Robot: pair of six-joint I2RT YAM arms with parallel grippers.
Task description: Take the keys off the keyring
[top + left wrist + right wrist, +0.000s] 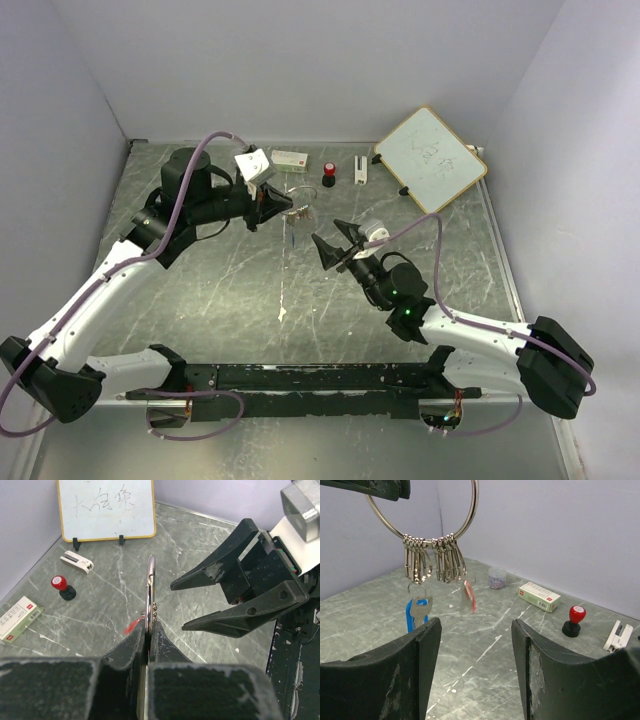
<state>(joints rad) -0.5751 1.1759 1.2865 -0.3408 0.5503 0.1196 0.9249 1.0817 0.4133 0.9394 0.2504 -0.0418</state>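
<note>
- Left gripper [148,631] pinches keyring [149,587], frame centre.
- Right gripper [476,625] spread, empty.
- Blue key [413,614], red key [469,596] hang from snap clips [442,560].
- Clear cup [496,577], mid-frame: maybe paperclips inside.

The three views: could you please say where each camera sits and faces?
Top external: above and behind the bases, looking down at the table; left arm and right arm show.
Left wrist: on the left arm, looking along the left gripper, shut on the keyring, toward the open right gripper.
Right wrist: on the right arm, looking between its own fingers toward the hanging keys.
Both wrist views share keyring and red stamp.
</note>
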